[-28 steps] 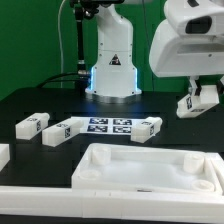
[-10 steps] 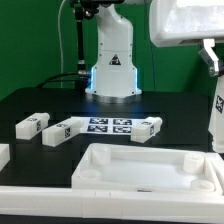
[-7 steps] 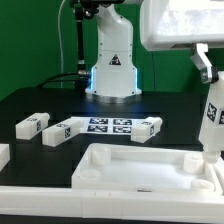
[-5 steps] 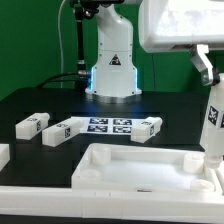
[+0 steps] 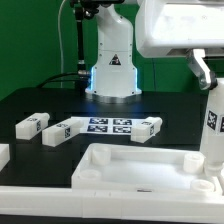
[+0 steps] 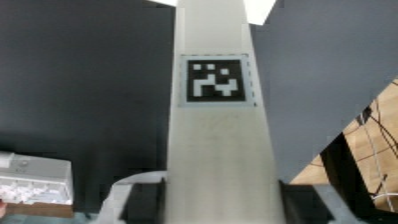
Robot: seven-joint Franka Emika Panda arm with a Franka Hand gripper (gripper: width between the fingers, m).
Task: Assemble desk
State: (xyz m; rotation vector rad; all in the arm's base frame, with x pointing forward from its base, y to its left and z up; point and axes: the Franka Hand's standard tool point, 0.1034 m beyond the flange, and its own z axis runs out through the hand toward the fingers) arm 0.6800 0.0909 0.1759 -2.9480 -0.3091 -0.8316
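Two views here, and they split the job pretty neatly. The exterior view gives the whole layout: the gripper (image 5: 209,80) comes in high on the exterior view's right, clamped on the top end of the upright leg (image 5: 213,125). The desk top (image 5: 130,153) lies rim-up on the black surface (image 5: 40,100) in the foreground. Only that view shows the three loose legs (image 5: 60,131) lying flat further back, two on the exterior view's left of the marker board (image 5: 105,125) and one on its right, plus the robot base (image 5: 112,60) behind them. The wrist view instead looks right along the held leg and gets its square tag (image 6: 215,80) nice and crisp, while from outside that tag is just a dark patch on the leg's side. Hard-to-see stuff: only one dark finger (image 5: 203,70) shows from outside, the exterior view's right edge clips the leg, and a white piece (image 5: 3,154) at its left edge is cut off too much to name. The leg's lower end is at the desk top's far corner on the exterior view's right, but neither view shows whether it's actually seated there or just above it. Long axis runs close to vertical, top end in the gripper, lower end pointing down at that corner.
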